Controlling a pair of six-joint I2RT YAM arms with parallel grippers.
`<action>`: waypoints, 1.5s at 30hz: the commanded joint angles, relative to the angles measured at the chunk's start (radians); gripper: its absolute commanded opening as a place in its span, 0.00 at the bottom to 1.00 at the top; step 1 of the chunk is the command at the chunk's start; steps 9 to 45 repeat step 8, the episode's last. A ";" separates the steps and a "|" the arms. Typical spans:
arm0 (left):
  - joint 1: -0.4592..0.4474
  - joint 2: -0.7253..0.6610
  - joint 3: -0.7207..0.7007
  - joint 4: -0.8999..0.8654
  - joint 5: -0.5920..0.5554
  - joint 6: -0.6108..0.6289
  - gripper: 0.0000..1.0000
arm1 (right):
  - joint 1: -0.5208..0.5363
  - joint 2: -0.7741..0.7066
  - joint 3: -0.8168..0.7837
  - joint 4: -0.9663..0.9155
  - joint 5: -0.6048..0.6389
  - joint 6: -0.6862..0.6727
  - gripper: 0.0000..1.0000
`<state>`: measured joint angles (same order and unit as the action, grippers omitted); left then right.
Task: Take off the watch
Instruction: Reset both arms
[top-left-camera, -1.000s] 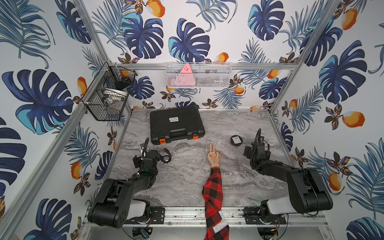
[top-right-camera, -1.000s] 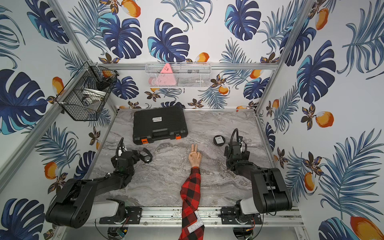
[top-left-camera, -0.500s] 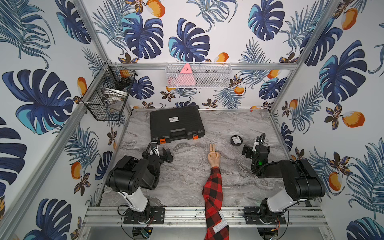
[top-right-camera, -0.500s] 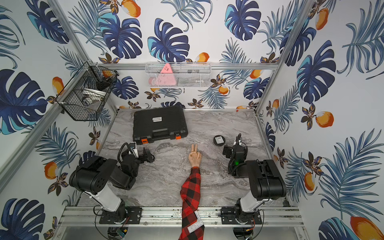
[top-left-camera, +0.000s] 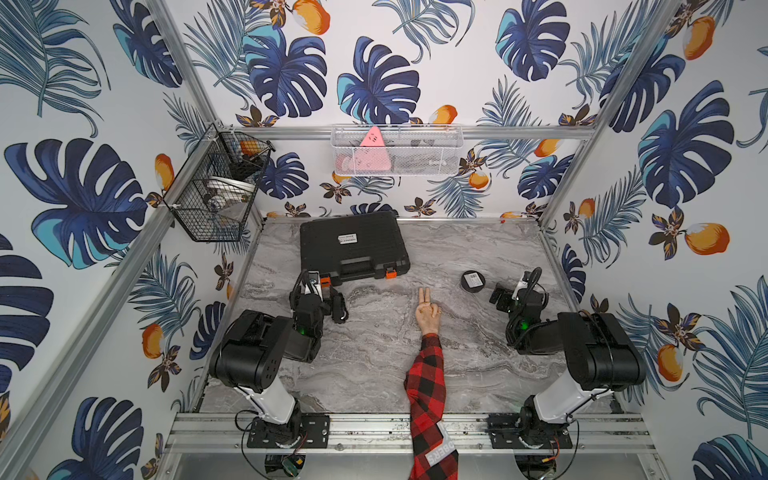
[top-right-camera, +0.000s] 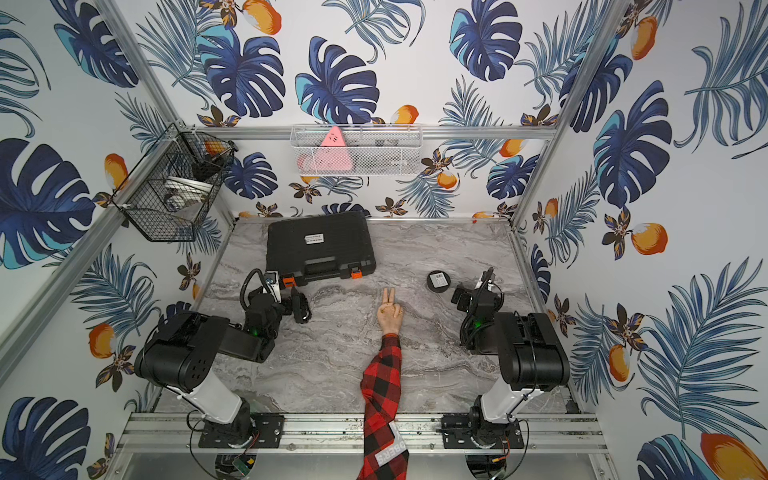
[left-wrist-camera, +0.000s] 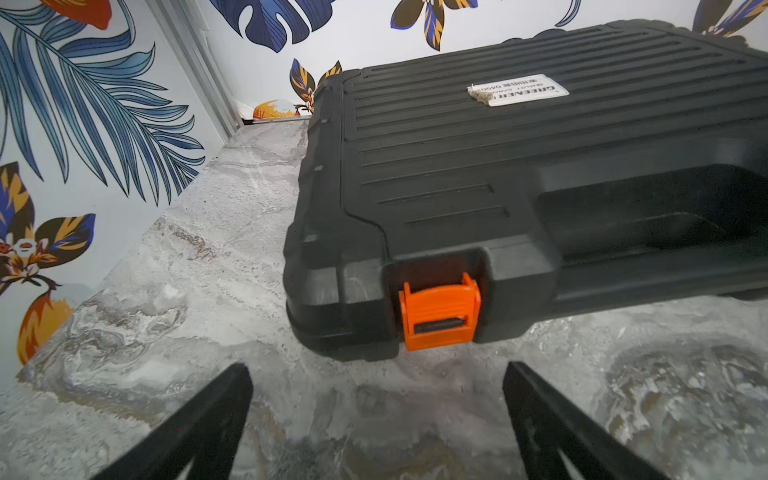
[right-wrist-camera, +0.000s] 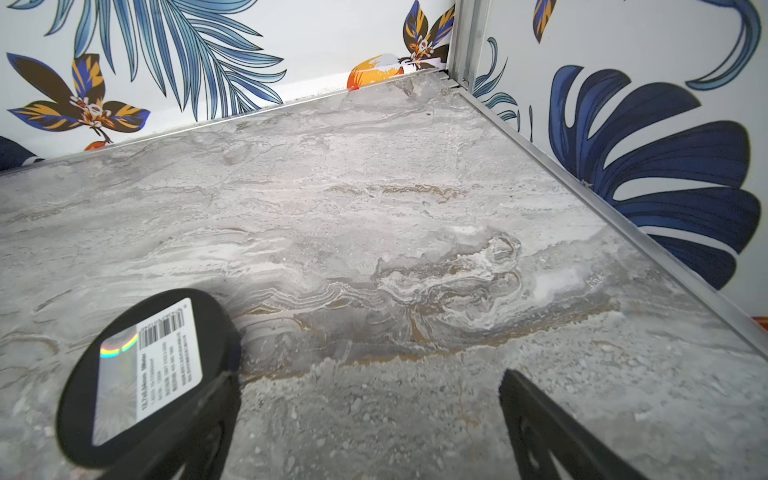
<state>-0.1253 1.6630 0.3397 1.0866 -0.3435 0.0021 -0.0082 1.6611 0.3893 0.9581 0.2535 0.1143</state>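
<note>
Top views — a small all-black wristwatch (top-left-camera: 340, 309) lies on the grey marbled counter (top-left-camera: 374, 361). It is just beside the black left arm (top-left-camera: 309, 311) and well apart from the flesh-toned mannequin hand (top-left-camera: 427, 313). The wrist above the red-and-black checked sleeve (top-left-camera: 426, 374) is bare in both top views. By that, the removal looks done — the next move calls for little beyond keeping both arms clear of watch and hand.

Left wrist view: the left pincer (left-wrist-camera: 377, 365) has its fingers wide apart and holds nothing. It faces the orange latch (left-wrist-camera: 439, 318) of the ribbed black plastic case (left-wrist-camera: 540, 166); no watch shows here.

Right wrist view: the right pincer (right-wrist-camera: 368, 376) is likewise apart and empty, one finger just beside a black round puck with a white barcode label (right-wrist-camera: 137, 374).
</note>
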 joint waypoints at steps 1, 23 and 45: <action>0.002 0.001 0.007 0.001 0.007 0.011 0.99 | 0.001 0.004 -0.002 0.051 0.017 0.003 1.00; 0.018 -0.003 0.012 -0.015 0.041 0.004 0.99 | 0.001 -0.001 0.002 0.031 0.017 0.005 1.00; 0.018 -0.003 0.012 -0.015 0.041 0.004 0.99 | 0.001 -0.001 0.002 0.031 0.017 0.005 1.00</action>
